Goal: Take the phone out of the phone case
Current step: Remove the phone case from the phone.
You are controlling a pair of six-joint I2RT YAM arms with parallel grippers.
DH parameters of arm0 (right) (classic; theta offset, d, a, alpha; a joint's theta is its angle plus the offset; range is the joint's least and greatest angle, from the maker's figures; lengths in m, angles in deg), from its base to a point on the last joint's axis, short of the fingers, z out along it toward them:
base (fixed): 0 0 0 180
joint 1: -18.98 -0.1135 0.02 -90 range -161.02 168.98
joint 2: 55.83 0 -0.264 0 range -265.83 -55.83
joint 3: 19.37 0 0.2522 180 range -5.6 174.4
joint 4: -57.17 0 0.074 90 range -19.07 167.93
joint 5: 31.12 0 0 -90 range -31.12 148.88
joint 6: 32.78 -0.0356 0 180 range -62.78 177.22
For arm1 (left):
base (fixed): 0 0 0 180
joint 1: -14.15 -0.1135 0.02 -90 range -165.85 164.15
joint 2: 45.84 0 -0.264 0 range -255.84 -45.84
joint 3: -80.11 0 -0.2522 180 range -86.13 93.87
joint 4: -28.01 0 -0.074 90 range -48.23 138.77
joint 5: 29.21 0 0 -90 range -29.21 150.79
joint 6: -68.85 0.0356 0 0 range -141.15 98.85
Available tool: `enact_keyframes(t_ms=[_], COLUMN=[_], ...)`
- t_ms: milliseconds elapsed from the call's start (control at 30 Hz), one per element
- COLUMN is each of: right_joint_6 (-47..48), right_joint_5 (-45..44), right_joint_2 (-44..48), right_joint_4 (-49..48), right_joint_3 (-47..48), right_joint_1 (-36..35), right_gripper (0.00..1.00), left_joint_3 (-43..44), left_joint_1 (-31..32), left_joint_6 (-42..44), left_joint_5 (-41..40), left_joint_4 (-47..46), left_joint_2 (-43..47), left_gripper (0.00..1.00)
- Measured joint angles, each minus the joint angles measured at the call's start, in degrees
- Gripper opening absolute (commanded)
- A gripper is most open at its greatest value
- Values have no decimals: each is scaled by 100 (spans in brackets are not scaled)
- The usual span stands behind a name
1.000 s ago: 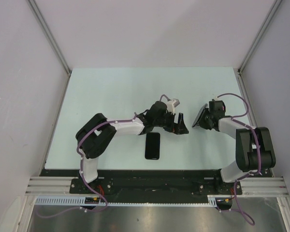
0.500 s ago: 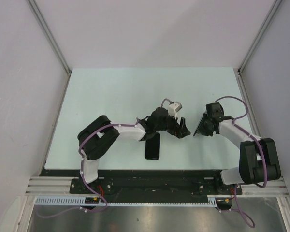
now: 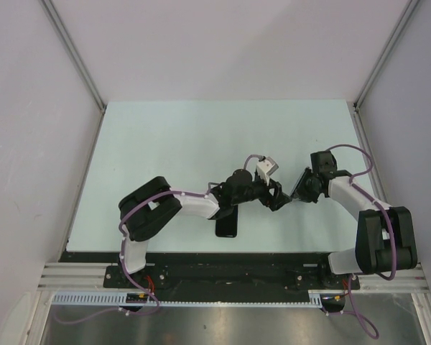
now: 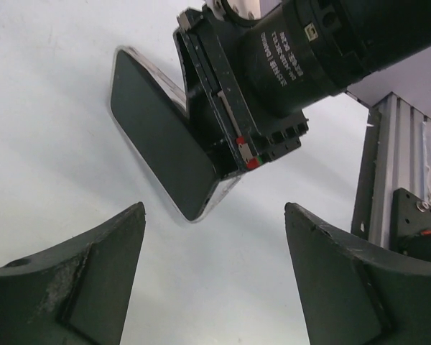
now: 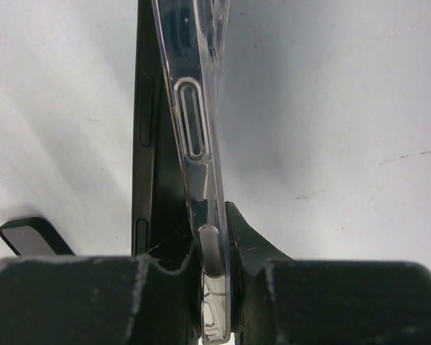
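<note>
Ideally the left gripper (image 4: pixel 214 233), jaws wide open, needed to clamp the phone (image 5: pixel 145 144), at nine o'clock of the phone case (image 5: pixel 194 108) pinched in the right gripper (image 5: pixel 208 248).

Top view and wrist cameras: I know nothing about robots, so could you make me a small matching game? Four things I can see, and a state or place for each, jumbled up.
Things:
1. left gripper
2. right gripper
3. clear case
4. flat black slab

States or places:
A. lying flat on the table
B. open, holding nothing
C. see-through, held off the surface
D. shut, clamping something

Pairs: 1-B, 2-D, 3-C, 4-A.
</note>
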Motion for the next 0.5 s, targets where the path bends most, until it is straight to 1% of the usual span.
enact_keyframes(t_ms=[267,500], right_joint_6=[-114,-129], right_joint_5=[173,308], right_joint_2=[-2,2], right_joint_4=[24,31], right_joint_3=[17,22], right_joint_1=[105,168], right_gripper=[0,0], left_joint_3=[162,195], left_joint_1=[221,326], left_joint_6=[621,800], left_joint_5=[-457,-656], left_joint_4=[-136,-133], left_joint_2=[-190,-413], left_gripper=[82,80])
